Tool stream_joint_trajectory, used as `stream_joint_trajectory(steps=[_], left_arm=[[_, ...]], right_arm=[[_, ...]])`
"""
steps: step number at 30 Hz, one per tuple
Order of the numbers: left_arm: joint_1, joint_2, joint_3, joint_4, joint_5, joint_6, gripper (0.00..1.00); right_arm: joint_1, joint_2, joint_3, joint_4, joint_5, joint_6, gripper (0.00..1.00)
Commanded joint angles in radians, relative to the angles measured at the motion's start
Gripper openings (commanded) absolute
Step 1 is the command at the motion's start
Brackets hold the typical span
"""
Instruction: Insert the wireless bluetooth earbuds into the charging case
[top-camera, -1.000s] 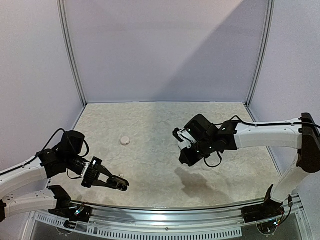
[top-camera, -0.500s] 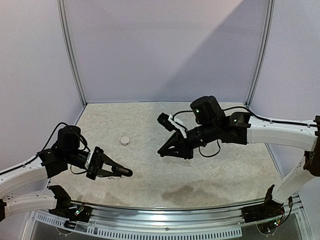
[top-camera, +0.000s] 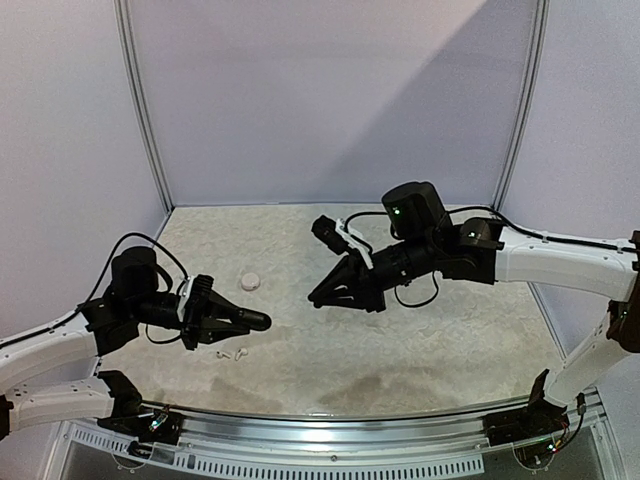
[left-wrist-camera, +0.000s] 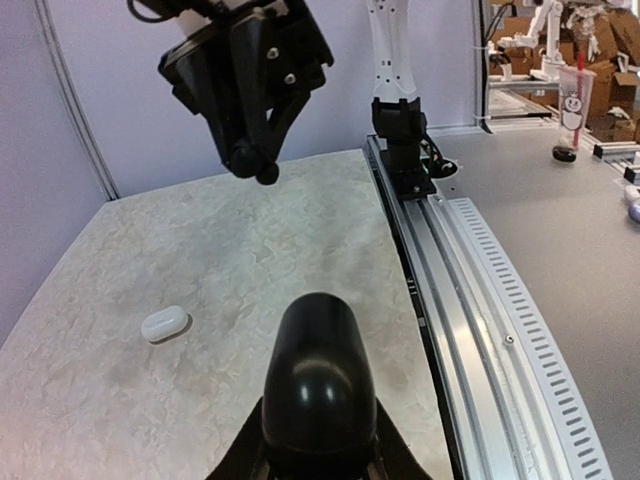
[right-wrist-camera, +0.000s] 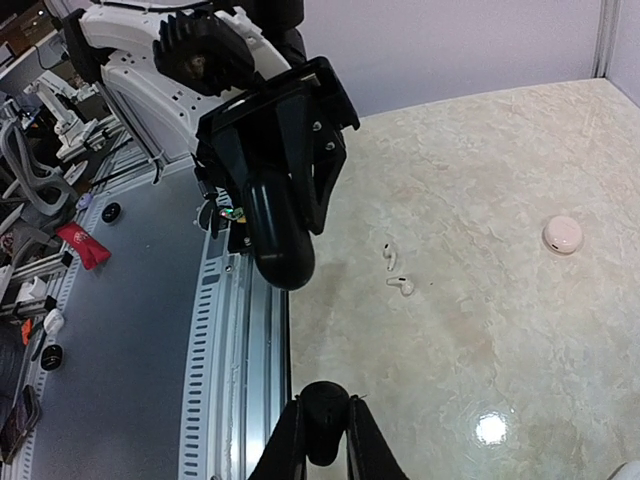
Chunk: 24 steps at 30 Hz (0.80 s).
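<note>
A glossy black charging case (left-wrist-camera: 318, 375) fills the jaws of my left gripper (left-wrist-camera: 318, 455), which is shut on it and holds it above the table's near left (top-camera: 252, 320). My right gripper (right-wrist-camera: 325, 428) is shut on a small black earbud (right-wrist-camera: 325, 405). It hangs over the table's middle (top-camera: 320, 297) with its tip towards the left gripper, a gap apart. Seen from the left wrist, that earbud (left-wrist-camera: 267, 174) shows at the right gripper's tip. Two white earbuds (right-wrist-camera: 390, 256) (right-wrist-camera: 402, 285) lie on the table under the left gripper (top-camera: 232, 353).
A closed white case (top-camera: 250, 283) rests on the table left of centre, also seen as a white case (left-wrist-camera: 165, 323) in the left wrist view and as a white case (right-wrist-camera: 562, 235) in the right wrist view. A metal rail (left-wrist-camera: 470, 290) runs along the table's near edge.
The right gripper swung up from pointing down and now points left towards the left gripper. The left gripper rose and levelled with the black case, uncovering two white earbuds.
</note>
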Motion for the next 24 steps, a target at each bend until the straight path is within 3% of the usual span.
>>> stream_joint_trajectory(steps=[1, 8, 18, 24], left_arm=[[-0.013, 0.019, -0.025, 0.076, -0.053, -0.119, 0.0], [-0.013, 0.017, -0.023, 0.061, -0.085, -0.13, 0.0], [-0.013, 0.005, -0.023, 0.039, -0.091, -0.121, 0.0], [-0.013, 0.005, -0.024, 0.038, -0.092, -0.118, 0.0]], right_arm=[[0.003, 0.05, -0.026, -0.014, -0.032, 0.069, 0.0], [0.011, 0.303, 0.0, -0.114, -0.11, 0.247, 0.0], [0.029, 0.576, 0.13, -0.342, -0.127, 0.141, 0.0], [0.029, 0.629, 0.173, -0.433, -0.05, 0.084, 0.11]])
